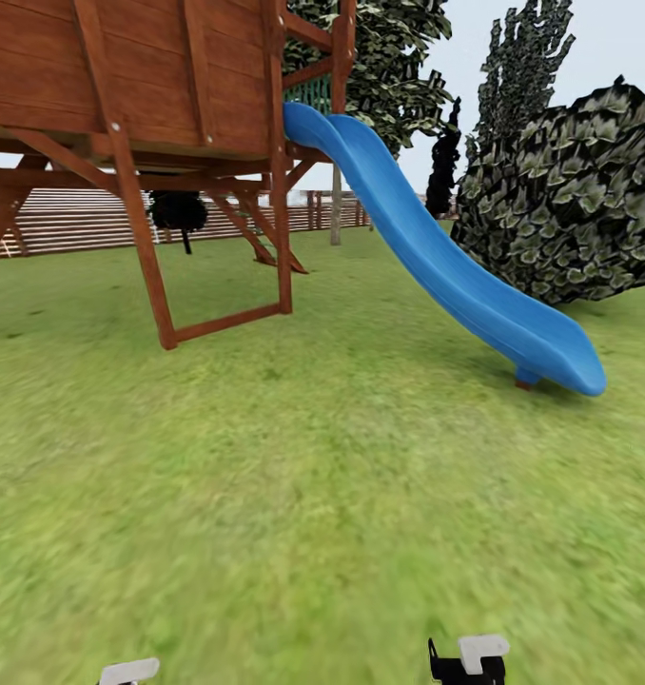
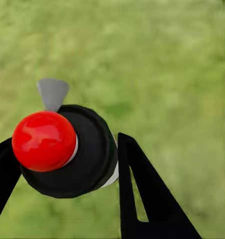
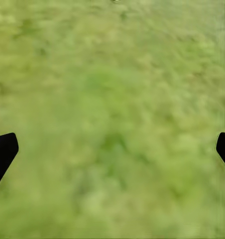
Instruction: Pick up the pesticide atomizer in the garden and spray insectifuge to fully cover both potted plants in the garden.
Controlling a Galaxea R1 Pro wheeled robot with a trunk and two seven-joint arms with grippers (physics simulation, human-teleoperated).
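Left wrist view is showing the left hand (image 2: 67,164) pinching the atomizer (image 2: 67,154) over lawn (image 2: 157,64); the right hand (image 3: 112,149) is hanging spread above grass.

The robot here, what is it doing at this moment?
The left gripper is shut on the pesticide atomizer, seen from above with its red cap and grey nozzle. The right gripper is open over bare grass. In the head view the robot faces a lawn with a wooden play tower and a blue slide. It seems to be on its way.
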